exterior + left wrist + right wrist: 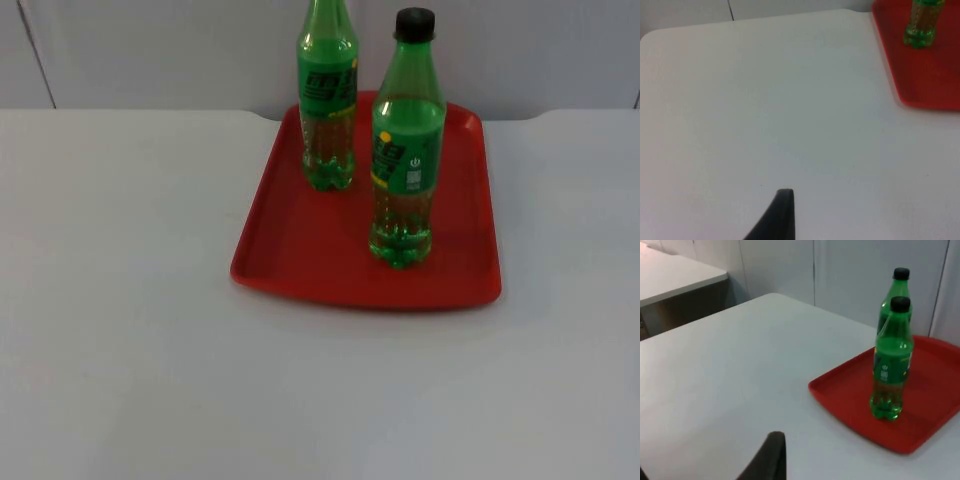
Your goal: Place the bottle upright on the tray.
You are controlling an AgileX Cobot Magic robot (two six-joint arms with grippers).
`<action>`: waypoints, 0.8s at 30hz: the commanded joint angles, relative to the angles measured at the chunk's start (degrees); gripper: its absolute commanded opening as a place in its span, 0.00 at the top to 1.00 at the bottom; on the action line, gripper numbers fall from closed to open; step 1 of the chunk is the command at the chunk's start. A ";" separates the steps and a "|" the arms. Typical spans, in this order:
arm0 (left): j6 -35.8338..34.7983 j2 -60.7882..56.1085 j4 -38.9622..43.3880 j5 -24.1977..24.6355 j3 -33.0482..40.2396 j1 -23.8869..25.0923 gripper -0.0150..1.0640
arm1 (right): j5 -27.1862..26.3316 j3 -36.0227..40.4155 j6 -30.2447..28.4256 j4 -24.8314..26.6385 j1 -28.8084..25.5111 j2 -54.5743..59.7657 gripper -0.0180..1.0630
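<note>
Two green soda bottles stand upright on the red tray (290, 255), apart from each other. The nearer bottle (405, 160) has a black cap and stands toward the tray's right half. The farther bottle (328, 100) stands near the tray's back left. In the right wrist view the black-capped bottle (892, 365) stands in front of the second bottle (900, 282) on the tray (850, 395). My right gripper (771, 457) is well back from the tray over the table. My left gripper (782, 215) hangs over bare table, far from the tray (925, 75) and one bottle's base (921, 27).
The white table top (130, 330) spreads wide to the left and in front of the tray. The grey partition wall (180, 50) closes the back. Another table (675, 275) stands beyond the table's edge in the right wrist view.
</note>
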 commanded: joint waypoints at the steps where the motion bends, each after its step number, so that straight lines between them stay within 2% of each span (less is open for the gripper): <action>1: 0.14 -0.18 0.00 -0.10 0.23 -0.46 0.01 | 2.02 -0.11 -1.05 1.13 0.31 -1.16 0.01; 7: 0.14 -0.18 0.00 -0.10 0.23 -0.46 0.01 | 7.00 -0.11 -1.58 1.50 0.31 -4.90 0.01; 14: 0.14 -0.18 0.00 -0.10 0.23 -0.46 0.01 | 8.87 -0.79 -2.14 2.59 0.31 -4.90 0.01; 20: 0.14 -0.18 0.00 -0.10 0.23 -0.46 0.01 | 16.74 -1.38 -4.45 2.24 0.31 -4.90 0.01; 24: 0.14 -0.18 0.00 -0.10 0.23 -0.46 0.01 | 16.79 -1.26 -4.93 2.24 0.31 -4.90 0.01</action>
